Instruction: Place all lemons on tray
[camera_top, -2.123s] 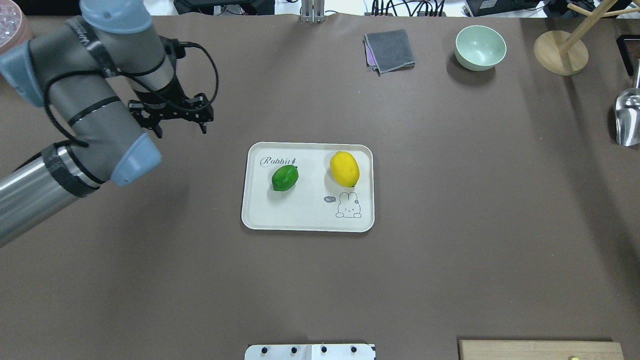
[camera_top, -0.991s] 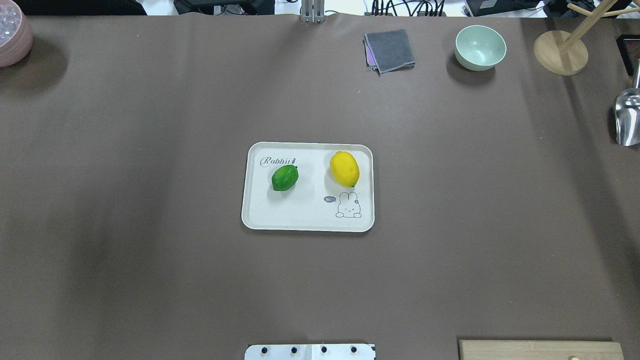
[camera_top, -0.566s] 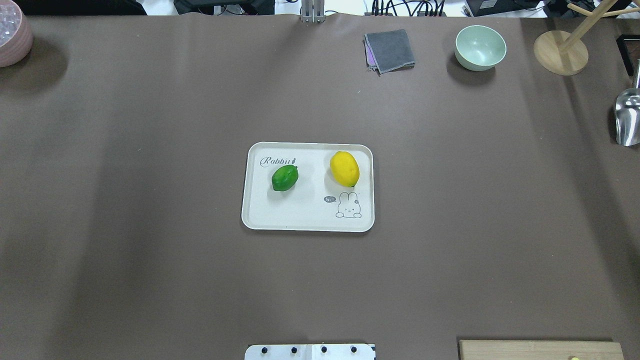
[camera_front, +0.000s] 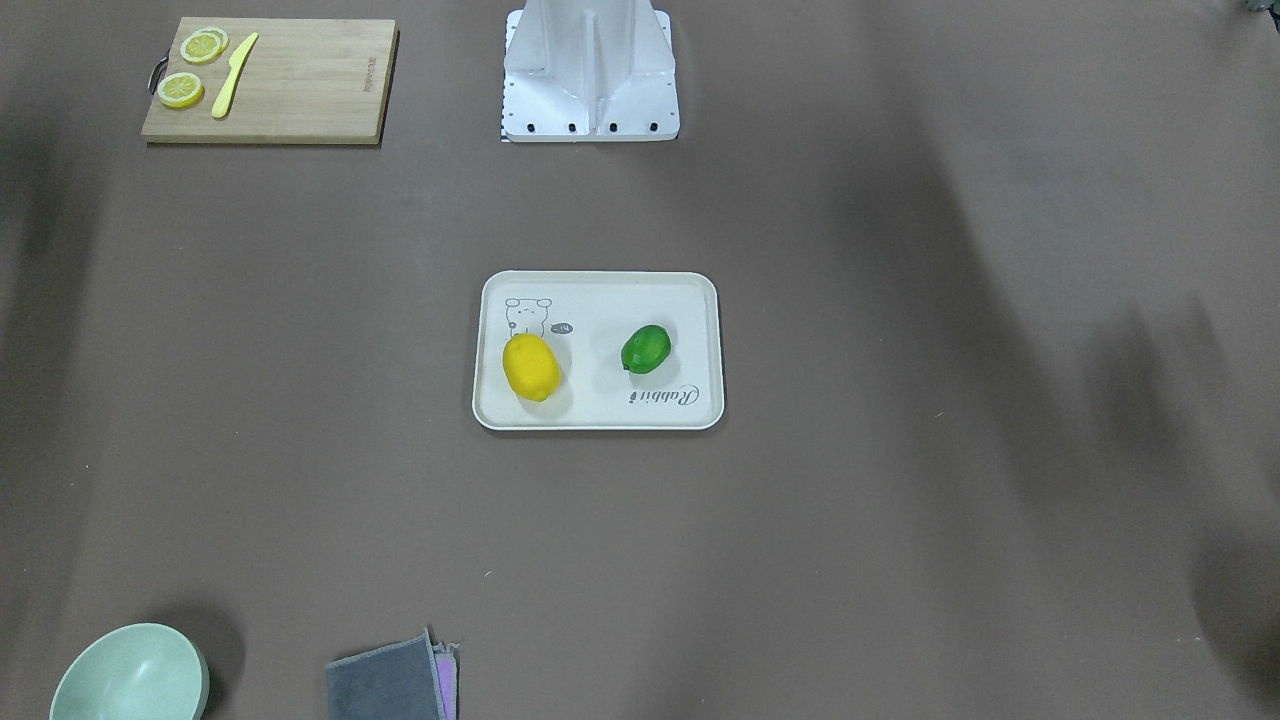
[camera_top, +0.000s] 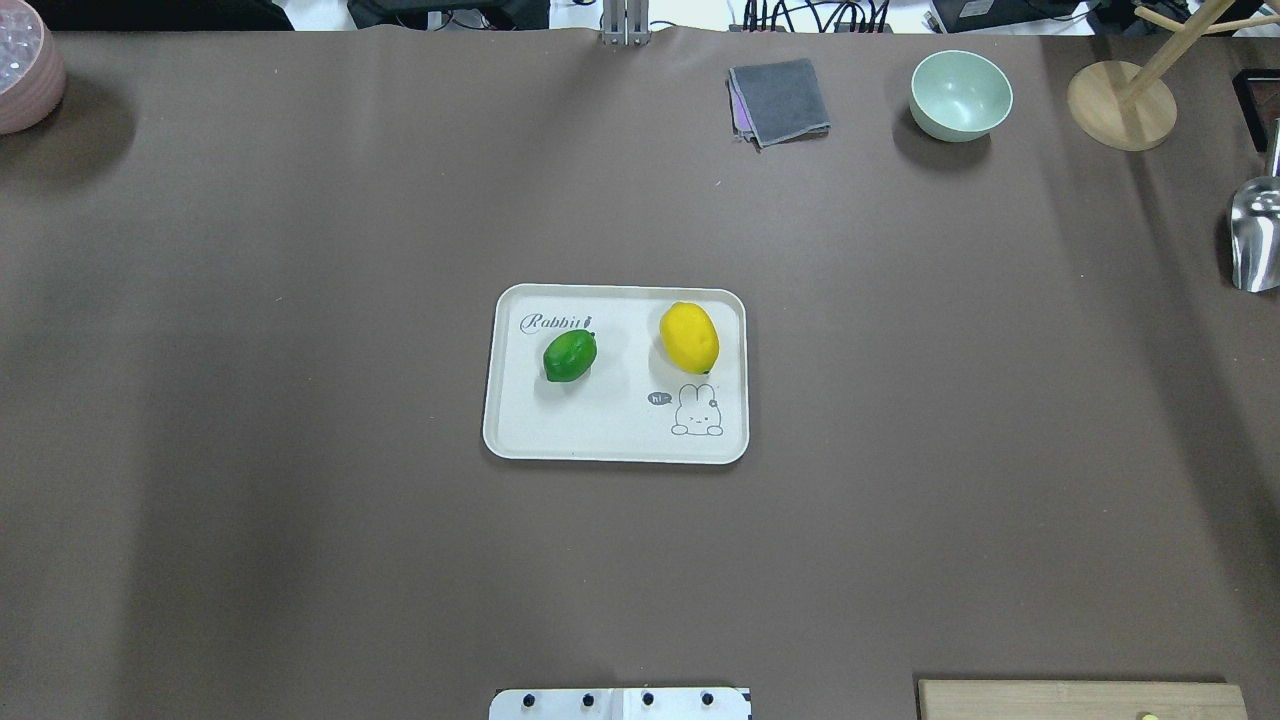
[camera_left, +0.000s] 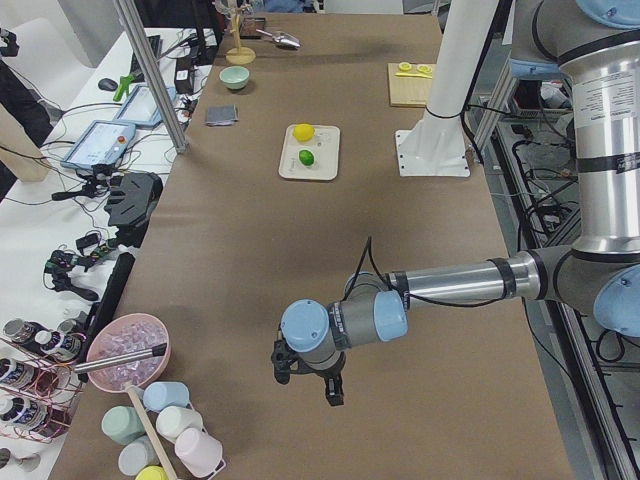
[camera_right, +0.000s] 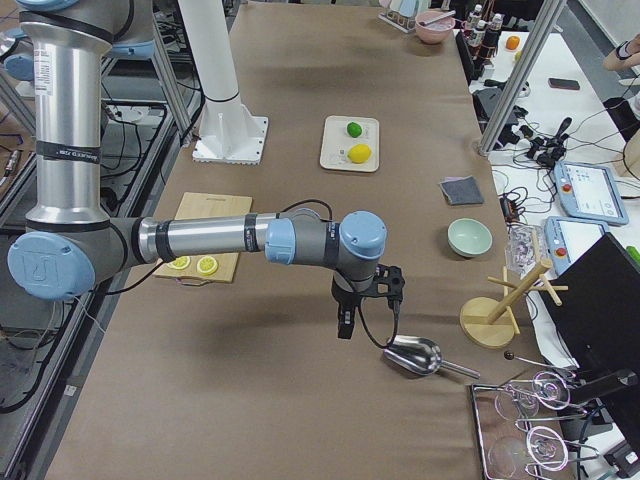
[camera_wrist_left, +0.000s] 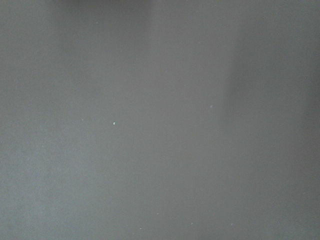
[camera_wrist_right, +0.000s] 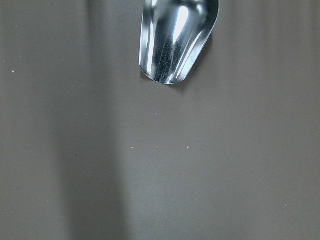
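Observation:
The yellow lemon (camera_top: 689, 337) and the green lemon (camera_top: 570, 356) both lie on the off-white tray (camera_top: 600, 435) at the table's middle, apart from each other. They also show in the front view, yellow (camera_front: 531, 367) and green (camera_front: 646, 349). My left gripper (camera_left: 308, 382) shows only in the exterior left view, low over bare table far from the tray; it is open. My right gripper (camera_right: 365, 308) shows only in the exterior right view, near the metal scoop (camera_right: 412, 356); it is open too.
A wooden cutting board (camera_front: 300, 90) with lemon slices and a yellow knife lies beside the robot base (camera_front: 590, 80). A green bowl (camera_top: 960, 95), a grey cloth (camera_top: 780, 100), a wooden stand (camera_top: 1120, 105) and a pink bowl (camera_top: 25, 75) sit along the far edge.
My left arm has drawn back out of the overhead view since the earliest frame. The lemons and the tray have not moved.

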